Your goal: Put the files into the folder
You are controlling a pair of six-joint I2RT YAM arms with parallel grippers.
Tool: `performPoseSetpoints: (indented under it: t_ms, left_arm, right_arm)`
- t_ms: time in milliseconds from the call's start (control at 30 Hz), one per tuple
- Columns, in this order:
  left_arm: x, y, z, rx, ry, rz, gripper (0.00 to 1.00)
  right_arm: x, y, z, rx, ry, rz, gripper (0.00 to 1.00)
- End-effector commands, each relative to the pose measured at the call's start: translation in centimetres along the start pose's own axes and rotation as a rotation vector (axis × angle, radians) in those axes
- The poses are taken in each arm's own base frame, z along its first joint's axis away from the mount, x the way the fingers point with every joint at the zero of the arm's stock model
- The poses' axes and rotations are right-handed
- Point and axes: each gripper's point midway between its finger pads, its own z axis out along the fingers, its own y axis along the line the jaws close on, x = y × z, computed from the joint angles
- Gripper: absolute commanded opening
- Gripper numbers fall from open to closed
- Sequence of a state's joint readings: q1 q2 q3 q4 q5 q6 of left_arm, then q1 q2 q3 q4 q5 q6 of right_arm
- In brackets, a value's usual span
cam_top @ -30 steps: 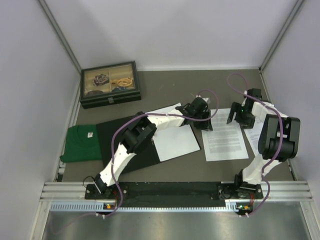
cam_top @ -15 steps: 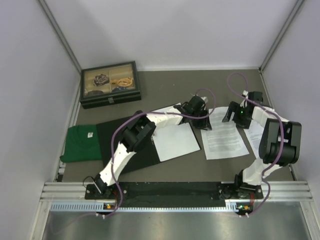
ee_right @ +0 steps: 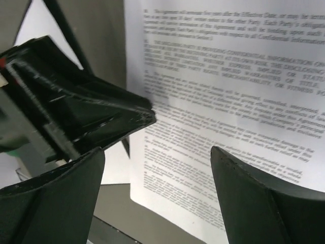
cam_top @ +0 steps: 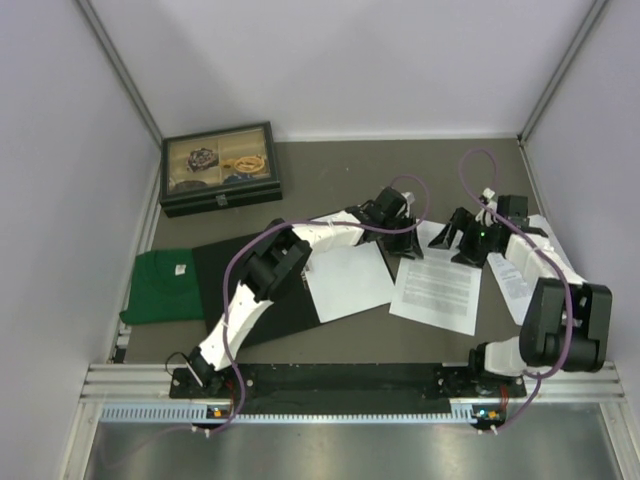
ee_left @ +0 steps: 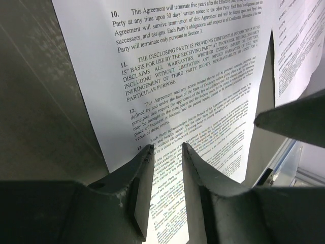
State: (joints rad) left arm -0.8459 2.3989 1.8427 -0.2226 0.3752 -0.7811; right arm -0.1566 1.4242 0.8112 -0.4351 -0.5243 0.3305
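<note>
L gripper (ee_left: 165,152) is part open just over the printed sheet's (cam_top: 437,290) edge; R gripper (ee_right: 152,168) is wide open, empty, above it. Folder (cam_top: 260,300) lies left of both. Get a firm pinch, drag low & slow so paper doesn't buckle.

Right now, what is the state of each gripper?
Left gripper: part open over the printed sheet, holding nothing.
Right gripper: open, holding nothing.
</note>
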Motion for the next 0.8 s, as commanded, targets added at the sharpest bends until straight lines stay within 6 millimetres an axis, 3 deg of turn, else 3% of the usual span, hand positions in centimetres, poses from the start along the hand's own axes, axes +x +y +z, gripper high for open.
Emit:
performPoseSetpoints:
  t_ms: [0, 67, 100, 167, 300, 467, 633, 767]
  left_arm:
    - [2.9, 7.7, 1.7, -0.199, 0.103, -0.027, 0.36]
    - [3.0, 8.0, 1.8, -0.199, 0.107, -0.029, 0.36]
    - [3.0, 8.1, 1.8, -0.2, 0.107, -0.029, 0.36]
    - [2.9, 8.2, 1.7, -0.199, 0.109, -0.029, 0.36]
    - [2.8, 8.6, 1.6, -0.205, 0.113, -0.032, 0.36]
    - [3.2, 8.8, 1.8, -0.205, 0.126, -0.036, 0.36]
    - [3.1, 8.9, 1.7, -0.204, 0.128, -0.033, 0.36]
    - [2.9, 8.7, 1.9, -0.195, 0.127, -0.04, 0.36]
  right_arm:
    - [0.7, 1.5, -1.0, -0.033, -0.018, 0.016, 0.84]
    - [0.0, -0.4, -1.5, 0.098, -0.059, 0.031, 0.85]
    - [-1.2, -2.8, -2.2, 0.25, -0.112, 0.039, 0.85]
    - [-1.1, -5.9, -2.7, 0.416, -0.11, 0.114, 0.87]
    - [-1.0, -9.5, -2.6, 0.574, -0.088, 0.157, 0.88]
    - [-0.5, -11.1, -1.8, 0.622, -0.062, 0.145, 0.89]
    - [1.4, -11.9, -0.2, 0.606, 0.006, 0.152, 0.89]
    - [2.2, -8.8, 1.8, 0.389, 0.047, 0.156, 0.87]
